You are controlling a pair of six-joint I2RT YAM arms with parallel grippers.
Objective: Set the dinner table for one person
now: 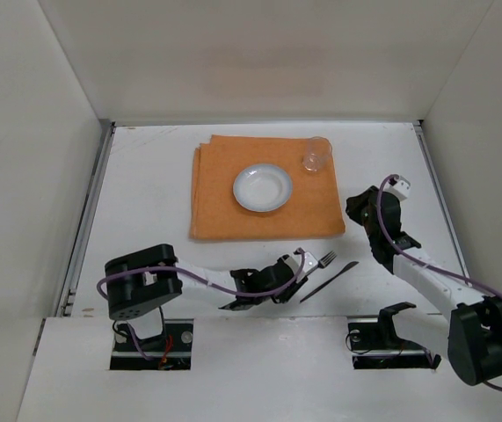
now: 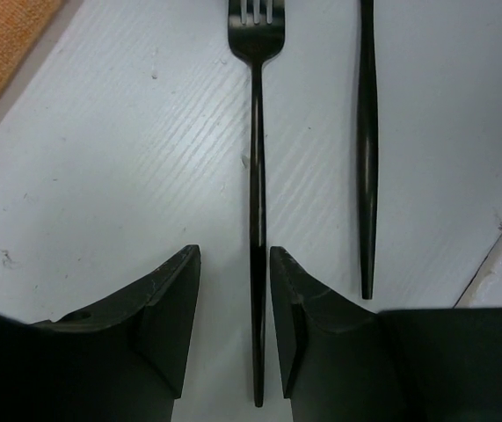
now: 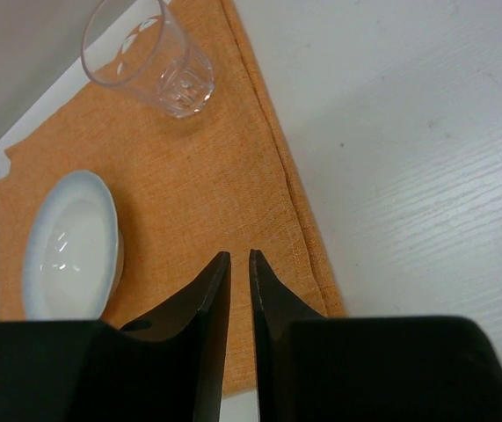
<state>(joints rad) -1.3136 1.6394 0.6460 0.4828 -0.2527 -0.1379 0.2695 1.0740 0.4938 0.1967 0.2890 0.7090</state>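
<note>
A black fork point(image 2: 257, 158) lies on the white dinner table point(image 2: 101, 176), tines pointing away. Its handle runs between the fingers of my left gripper point(image 2: 233, 251), which is open, with the handle close to the right finger and a gap on the left. In the top view the left gripper point(image 1: 306, 258) sits low, just behind the fork point(image 1: 326, 258). A black knife point(image 2: 367, 132) lies parallel on the right. My right gripper point(image 3: 239, 253) hovers just beyond the orange mat's point(image 3: 207, 176) right edge, its jaws a slim gap apart with nothing between them.
A small white plate point(image 1: 262, 187) rests in the middle of the orange mat point(image 1: 224, 193), and a clear glass point(image 1: 315, 156) stands at its far right corner. White walls enclose the table point(image 1: 145, 176). The knife point(image 1: 330, 281) lies slanted near the front edge.
</note>
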